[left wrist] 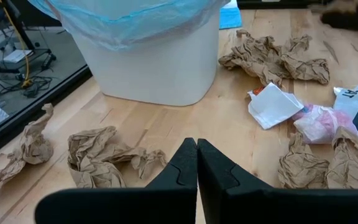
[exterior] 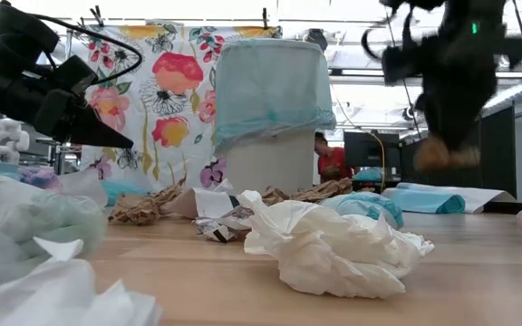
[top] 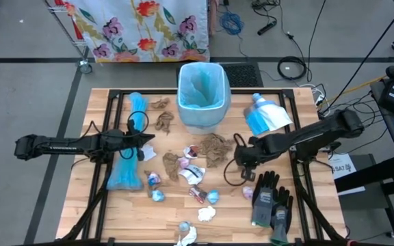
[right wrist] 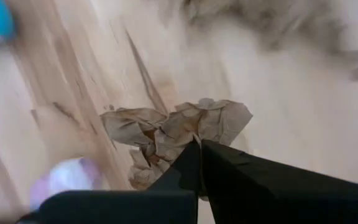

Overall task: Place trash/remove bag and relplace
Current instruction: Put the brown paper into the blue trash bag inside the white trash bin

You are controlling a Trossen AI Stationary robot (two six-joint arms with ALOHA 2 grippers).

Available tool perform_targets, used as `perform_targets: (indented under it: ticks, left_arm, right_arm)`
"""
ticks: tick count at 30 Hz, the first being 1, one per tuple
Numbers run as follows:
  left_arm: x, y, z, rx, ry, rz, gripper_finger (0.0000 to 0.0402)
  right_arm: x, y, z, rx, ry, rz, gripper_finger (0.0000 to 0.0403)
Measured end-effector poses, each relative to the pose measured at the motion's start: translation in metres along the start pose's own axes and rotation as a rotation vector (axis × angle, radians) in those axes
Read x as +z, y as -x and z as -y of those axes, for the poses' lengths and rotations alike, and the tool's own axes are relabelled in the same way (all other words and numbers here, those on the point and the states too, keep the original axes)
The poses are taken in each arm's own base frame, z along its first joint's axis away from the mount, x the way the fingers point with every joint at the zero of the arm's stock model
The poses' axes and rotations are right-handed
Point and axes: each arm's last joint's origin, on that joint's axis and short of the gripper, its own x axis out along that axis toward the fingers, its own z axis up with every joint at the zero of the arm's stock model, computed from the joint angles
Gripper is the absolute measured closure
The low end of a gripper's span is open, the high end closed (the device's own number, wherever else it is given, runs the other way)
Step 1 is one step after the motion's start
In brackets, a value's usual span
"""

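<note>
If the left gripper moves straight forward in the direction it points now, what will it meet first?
Probably the white bin with its blue liner. The left gripper, shut, points across bare wood toward the bin's lower wall. A crumpled brown paper wad lies just beside that line, so depth leaves some doubt.

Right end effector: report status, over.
Right end effector shut on a brown paper wad, lifted off the table. Left end effector shut, empty, left of the bin. Nothing blocking the bin.
</note>
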Motion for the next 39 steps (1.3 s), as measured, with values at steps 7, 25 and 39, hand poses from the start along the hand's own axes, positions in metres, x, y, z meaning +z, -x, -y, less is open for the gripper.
perform_targets:
  ticks: [7, 25, 39]
  left_arm:
    - [0.000, 0.000, 0.000, 0.000, 0.000, 0.000, 0.0400]
    - [0.000, 0.000, 0.000, 0.000, 0.000, 0.000, 0.0400]
    - [0.000, 0.000, 0.000, 0.000, 0.000, 0.000, 0.0400]
  right_arm:
    - [0.020, 0.093, 0.012, -0.020, -0.049, 0.227, 0.0402]
    - [0.135, 0.195, 0.067, -0.018, -0.201, 0.835, 0.0403]
    - [0.211, 0.133, 0.115, 0.014, -0.381, 0.949, 0.0315]
